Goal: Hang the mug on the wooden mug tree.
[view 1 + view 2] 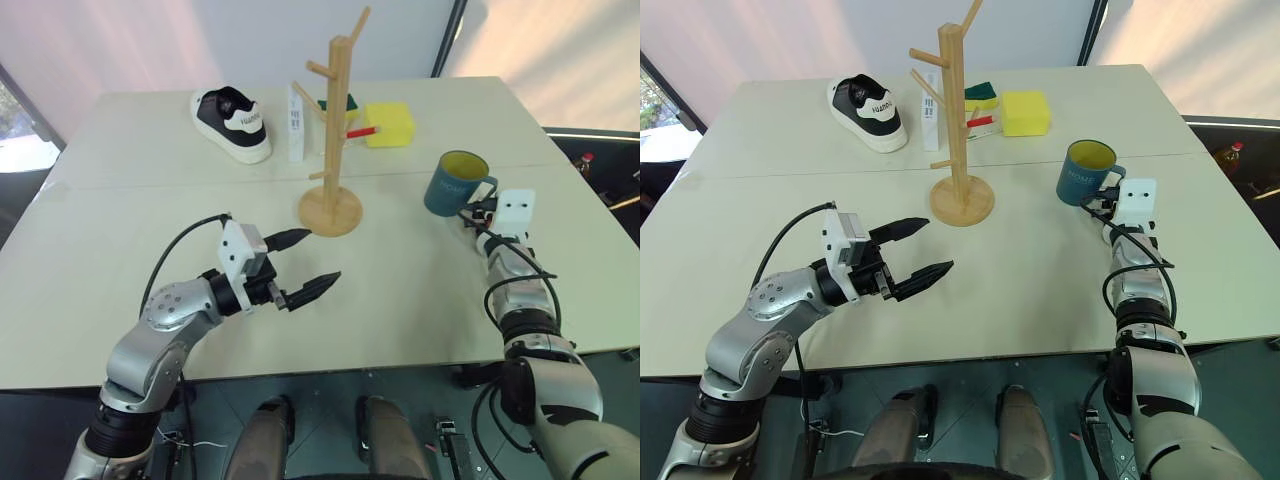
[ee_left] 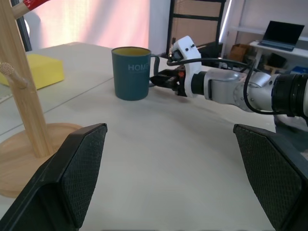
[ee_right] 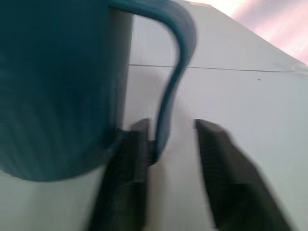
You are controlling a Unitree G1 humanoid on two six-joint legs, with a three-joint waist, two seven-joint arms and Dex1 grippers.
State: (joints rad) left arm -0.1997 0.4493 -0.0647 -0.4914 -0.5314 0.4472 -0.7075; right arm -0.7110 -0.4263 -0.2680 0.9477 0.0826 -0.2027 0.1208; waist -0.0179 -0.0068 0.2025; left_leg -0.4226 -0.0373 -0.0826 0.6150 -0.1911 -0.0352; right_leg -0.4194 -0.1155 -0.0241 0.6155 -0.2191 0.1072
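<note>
The teal-blue mug (image 1: 458, 183) with a yellow inside stands upright on the table at the right, its handle turned toward my right arm. My right gripper (image 3: 168, 125) lies level at the handle, its fingers closed in on either side of the loop; the left wrist view shows the same grip (image 2: 161, 79). The wooden mug tree (image 1: 335, 130) stands mid-table on its round base, left of the mug, with its pegs bare. My left gripper (image 1: 322, 256) hovers open over the table in front of the tree's base, holding nothing.
Behind the tree are a black-and-white shoe (image 1: 232, 122), an upright white card (image 1: 297, 135), a yellow sponge (image 1: 389, 124) and a red-ended stick (image 1: 362, 131). The table's right edge (image 1: 600, 250) runs just beyond my right arm. A bottle (image 1: 1228, 155) stands off the table there.
</note>
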